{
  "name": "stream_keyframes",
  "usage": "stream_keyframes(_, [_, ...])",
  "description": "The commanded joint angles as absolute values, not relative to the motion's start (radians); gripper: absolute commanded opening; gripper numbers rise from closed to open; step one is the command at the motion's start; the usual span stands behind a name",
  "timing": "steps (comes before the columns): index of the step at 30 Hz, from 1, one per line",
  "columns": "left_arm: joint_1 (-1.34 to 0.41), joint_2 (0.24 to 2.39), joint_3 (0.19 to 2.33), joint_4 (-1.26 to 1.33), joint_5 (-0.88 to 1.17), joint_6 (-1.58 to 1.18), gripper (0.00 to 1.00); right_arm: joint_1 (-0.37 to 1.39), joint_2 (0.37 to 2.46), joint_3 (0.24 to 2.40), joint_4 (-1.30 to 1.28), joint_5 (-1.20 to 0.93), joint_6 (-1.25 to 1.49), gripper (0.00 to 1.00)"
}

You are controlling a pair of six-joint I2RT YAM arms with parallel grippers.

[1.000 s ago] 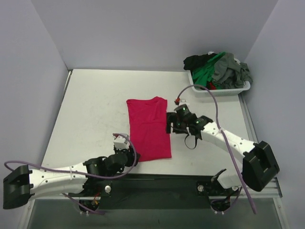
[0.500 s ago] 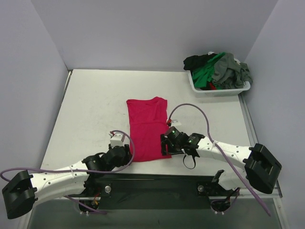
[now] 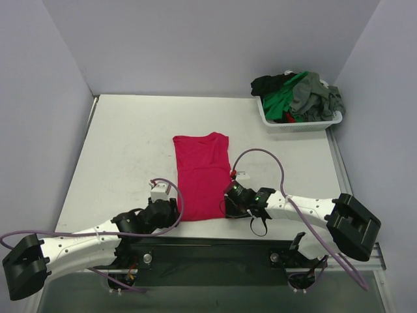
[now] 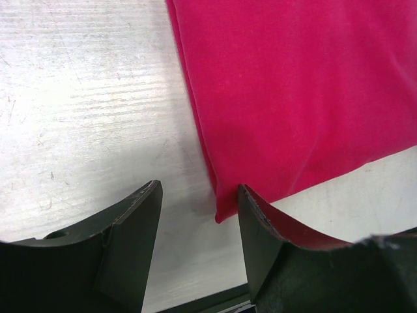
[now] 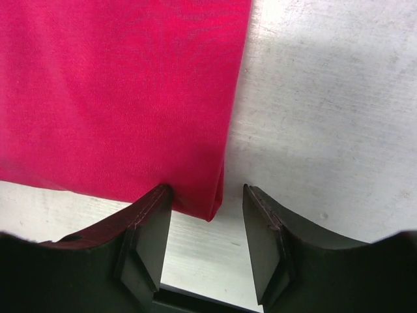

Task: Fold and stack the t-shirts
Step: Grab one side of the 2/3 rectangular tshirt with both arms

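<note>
The crimson-red t-shirt (image 3: 202,176) lies flat in a long narrow fold at the table's middle. My left gripper (image 3: 171,212) is open at its near left corner. In the left wrist view the red cloth (image 4: 300,91) ends in that corner between the jaws of the left gripper (image 4: 199,195), close to the right finger. My right gripper (image 3: 229,202) is open at the near right corner. In the right wrist view the red shirt (image 5: 117,85) has its corner between the jaws of the right gripper (image 5: 207,195), and the left finger touches the hem.
A white basket (image 3: 303,125) at the back right holds a green t-shirt (image 3: 281,99), a grey one (image 3: 313,94) and a black one (image 3: 266,83), bunched together. The table's near edge and a dark rail run just behind both grippers. Walls close in the table (image 3: 124,150).
My right gripper slid along the shirt's right edge toward me to the near right corner, and its jaws narrowed. My left gripper shifted slightly to the near left corner. The shirt lies as before.
</note>
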State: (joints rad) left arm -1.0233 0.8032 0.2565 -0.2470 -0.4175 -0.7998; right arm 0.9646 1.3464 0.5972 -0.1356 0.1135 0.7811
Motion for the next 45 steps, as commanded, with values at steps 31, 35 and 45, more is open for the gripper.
stream_keyframes(31, [-1.017, 0.815, 0.206, -0.229, -0.298, -0.884, 0.49, 1.000, 1.361, 0.526, -0.080, 0.143, 0.854, 0.26])
stream_keyframes(35, [-1.022, 0.819, 0.202, -0.229, -0.284, -0.893, 0.48, 1.000, 1.353, 0.518, -0.080, 0.150, 0.859, 0.25])
stream_keyframes(45, [-1.035, 0.851, 0.209, -0.229, -0.282, -0.907, 0.28, 1.003, 1.328, 0.508, -0.080, 0.158, 0.862, 0.25])
